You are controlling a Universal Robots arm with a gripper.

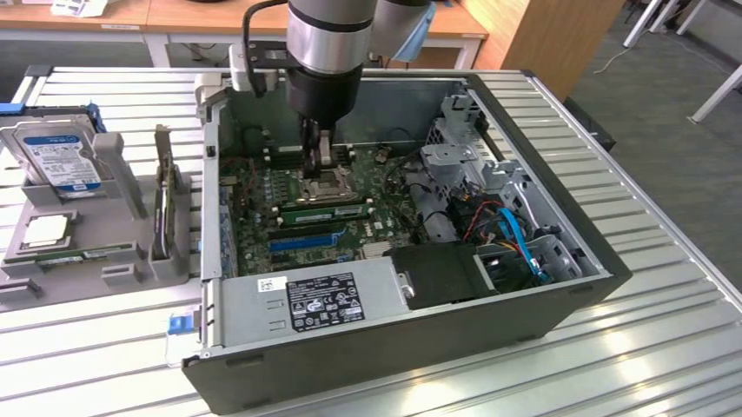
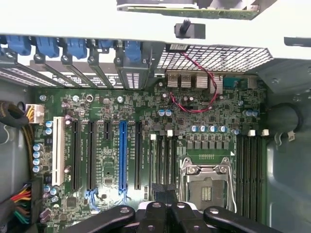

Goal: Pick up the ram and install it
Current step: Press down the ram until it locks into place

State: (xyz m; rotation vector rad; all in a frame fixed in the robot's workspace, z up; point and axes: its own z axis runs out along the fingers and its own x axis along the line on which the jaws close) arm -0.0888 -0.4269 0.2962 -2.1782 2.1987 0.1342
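A long green ram stick (image 1: 325,211) sits along the memory slots between the CPU socket (image 1: 328,184) and the blue expansion slot (image 1: 308,240). My gripper (image 1: 322,168) hangs inside the open computer case, just above the socket and the far side of that stick. Its fingers are shut, and I see nothing held between them. In the wrist view the black fingertips (image 2: 156,209) are pressed together over the black slots (image 2: 163,160) beside the socket (image 2: 206,182). The gripper hides the lower ends of those slots. Another thin green stick (image 1: 87,254) lies in the grey tray.
The grey tray (image 1: 23,291) at the exterior view's left also holds a hard drive (image 1: 56,158), a CPU chip (image 1: 44,229) and an upright card (image 1: 166,204). Inside the case are the power supply (image 1: 313,300), drive cage (image 1: 470,156) and blue cables (image 1: 516,239). The case walls (image 1: 557,217) hem in the board.
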